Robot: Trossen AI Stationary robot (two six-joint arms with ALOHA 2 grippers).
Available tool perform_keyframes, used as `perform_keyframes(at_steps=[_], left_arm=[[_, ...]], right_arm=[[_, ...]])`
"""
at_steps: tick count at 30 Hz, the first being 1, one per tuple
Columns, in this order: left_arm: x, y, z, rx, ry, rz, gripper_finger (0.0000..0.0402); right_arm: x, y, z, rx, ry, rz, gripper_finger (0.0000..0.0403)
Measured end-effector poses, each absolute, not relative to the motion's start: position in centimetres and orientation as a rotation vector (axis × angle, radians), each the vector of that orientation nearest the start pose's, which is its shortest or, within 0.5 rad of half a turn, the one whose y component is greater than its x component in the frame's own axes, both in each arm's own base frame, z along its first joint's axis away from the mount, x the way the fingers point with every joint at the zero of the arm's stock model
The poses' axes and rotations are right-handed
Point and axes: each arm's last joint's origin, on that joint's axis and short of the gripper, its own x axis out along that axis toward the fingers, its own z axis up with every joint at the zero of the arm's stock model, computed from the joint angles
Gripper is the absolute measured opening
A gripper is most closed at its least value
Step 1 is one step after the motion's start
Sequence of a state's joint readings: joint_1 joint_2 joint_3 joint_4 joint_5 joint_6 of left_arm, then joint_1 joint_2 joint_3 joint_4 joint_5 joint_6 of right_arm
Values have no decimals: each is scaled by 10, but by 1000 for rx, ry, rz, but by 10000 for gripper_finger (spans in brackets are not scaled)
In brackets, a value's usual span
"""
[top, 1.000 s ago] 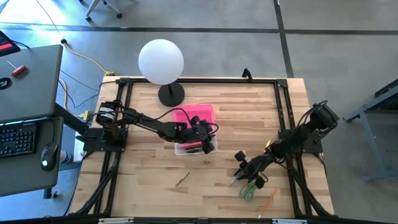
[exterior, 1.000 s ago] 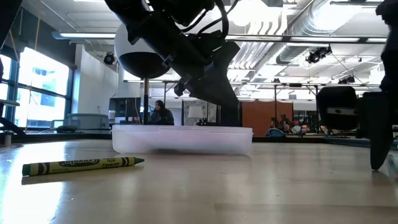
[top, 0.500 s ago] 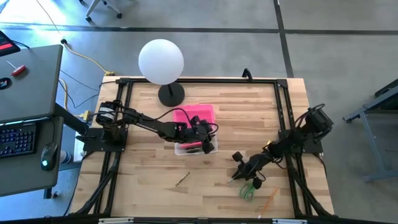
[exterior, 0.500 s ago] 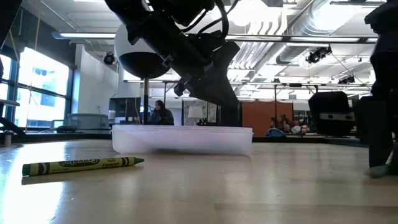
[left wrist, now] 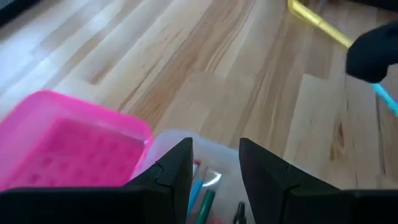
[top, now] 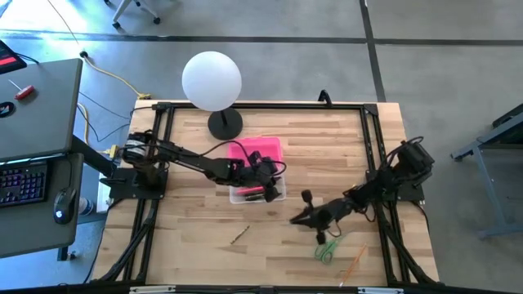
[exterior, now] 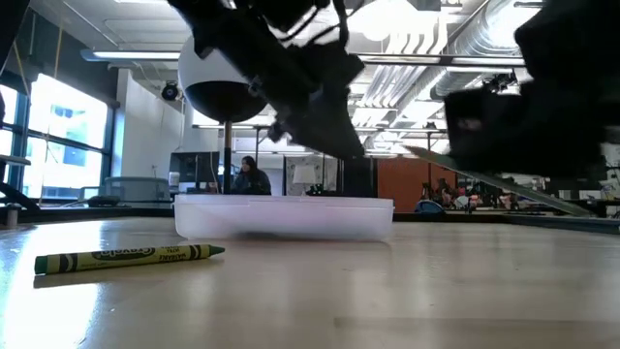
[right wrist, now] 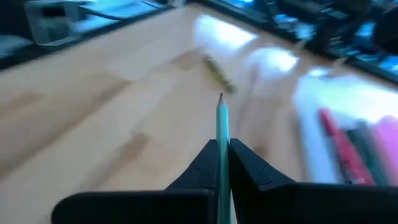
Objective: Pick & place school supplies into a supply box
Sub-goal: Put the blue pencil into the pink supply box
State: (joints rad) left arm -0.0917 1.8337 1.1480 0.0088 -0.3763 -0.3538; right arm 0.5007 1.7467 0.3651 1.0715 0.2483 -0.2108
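The clear supply box [top: 245, 196] sits mid-table with pens inside; its pink lid [top: 260, 149] lies against its far side. My left gripper [left wrist: 214, 167] hovers open just above the box [left wrist: 163, 138]. My right gripper [top: 297, 219] is right of the box, shut on a thin green pencil [right wrist: 222, 124]. The green-handled scissors [top: 327, 250] and an orange pencil [top: 352, 265] lie flat near the table's near right corner. A green crayon [exterior: 131, 257] lies flat nearer the front. My right gripper pinches the green pencil's shaft [right wrist: 222, 144] between its two fingers. The pencil runs along the fingers, its sharp tip [right wrist: 221, 97] sticking out ahead toward the table's left. In the low view the pencil [exterior: 436, 162] is lifted clear of the table, tilted.
A white globe lamp [top: 212, 82] on a black base stands at the far edge behind the lid. The crayon [top: 239, 235] lies in front of the box. Bare wood lies between the box and my right gripper. A black frame rims the table.
My right gripper has risen from the table beside the scissors and moved left toward the box, carrying the green pencil up clear of the wood. The scissors and orange pencil stayed where they were. My left gripper kept still over the box.
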Motion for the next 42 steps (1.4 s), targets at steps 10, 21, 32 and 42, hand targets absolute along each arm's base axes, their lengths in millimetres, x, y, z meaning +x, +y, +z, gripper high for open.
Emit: perform_keyframes(at_steps=[10,21,32,42], left_arm=[[355,-27,265,-274,672,494,161],[335,-56,282,-196,566,659,161],[336,-56,285,-178,541,654,161],[336,-56,286,-157,541,659,161]], right_arm=[[314,113,146,-448,492,125,3],[367,39,177,-230,465,-51,4],[389,31,146,-185,366,-57,4],[395,32,124,-97,348,72,5]])
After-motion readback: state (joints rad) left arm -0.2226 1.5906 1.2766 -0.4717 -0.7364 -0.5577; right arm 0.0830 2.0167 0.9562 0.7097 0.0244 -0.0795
